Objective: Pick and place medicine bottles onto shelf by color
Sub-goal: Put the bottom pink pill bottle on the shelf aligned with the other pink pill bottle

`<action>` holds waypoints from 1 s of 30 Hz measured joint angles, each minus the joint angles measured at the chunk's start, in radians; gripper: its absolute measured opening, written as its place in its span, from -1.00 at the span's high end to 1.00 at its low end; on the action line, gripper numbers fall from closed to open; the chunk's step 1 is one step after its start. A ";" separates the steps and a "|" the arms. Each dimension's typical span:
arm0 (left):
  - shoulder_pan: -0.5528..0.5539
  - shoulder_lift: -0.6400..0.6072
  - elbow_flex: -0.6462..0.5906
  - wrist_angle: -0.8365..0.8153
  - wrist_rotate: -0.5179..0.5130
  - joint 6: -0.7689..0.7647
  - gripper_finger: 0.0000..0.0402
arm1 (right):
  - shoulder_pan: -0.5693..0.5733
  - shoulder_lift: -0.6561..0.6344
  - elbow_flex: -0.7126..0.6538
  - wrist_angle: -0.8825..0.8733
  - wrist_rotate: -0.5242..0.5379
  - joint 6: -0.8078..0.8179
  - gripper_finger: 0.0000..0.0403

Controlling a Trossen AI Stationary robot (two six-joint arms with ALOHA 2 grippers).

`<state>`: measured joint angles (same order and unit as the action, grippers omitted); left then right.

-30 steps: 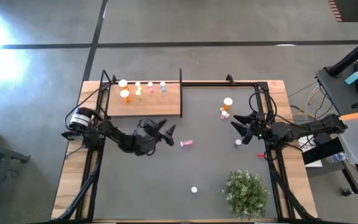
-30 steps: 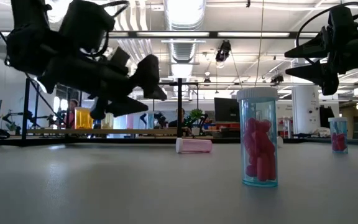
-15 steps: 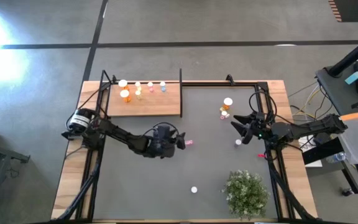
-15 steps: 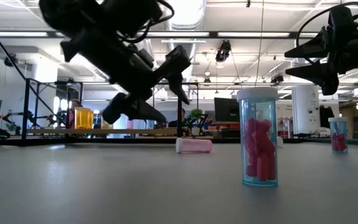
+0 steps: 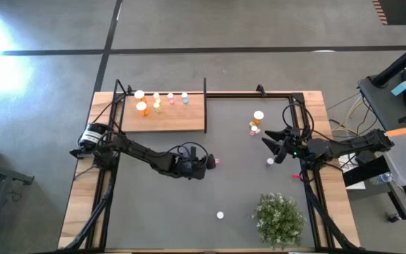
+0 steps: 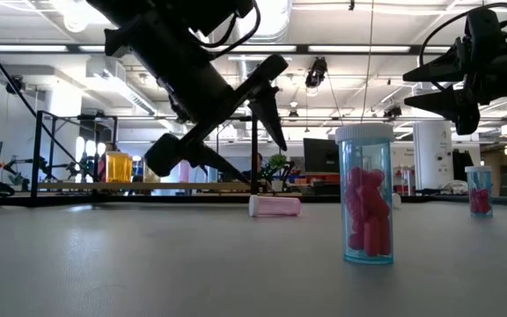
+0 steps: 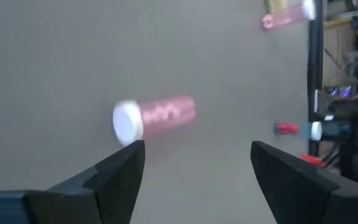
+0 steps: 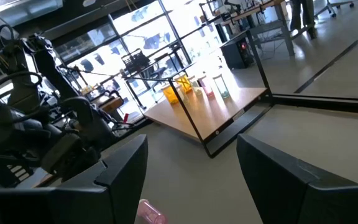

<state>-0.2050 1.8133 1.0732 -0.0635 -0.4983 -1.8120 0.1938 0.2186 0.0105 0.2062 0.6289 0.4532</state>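
Pink medicine bottle (image 7: 157, 116) lying on mat, left gripper (image 7: 194, 163) jaws spread above it

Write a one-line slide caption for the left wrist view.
Open left gripper poised over a pink bottle lying on its side on the grey mat.

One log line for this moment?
left tool: open, over lying pink bottle | right tool: open, idle | wooden shelf: six bottles
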 joint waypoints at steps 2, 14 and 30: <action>0.000 0.000 0.001 0.001 0.041 -0.106 -0.38 | 0.000 0.000 0.000 0.000 0.000 0.000 -0.18; 0.002 -0.007 0.010 0.005 0.041 0.217 -0.38 | 0.000 0.000 0.000 0.000 0.000 0.000 -0.18; 0.008 -0.002 0.012 0.035 0.029 1.224 -0.38 | 0.000 0.000 0.000 0.000 0.000 0.000 -0.18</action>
<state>-0.1970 1.8118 1.0847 -0.0282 -0.4696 -0.5881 0.1936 0.2188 0.0105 0.2058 0.6289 0.4534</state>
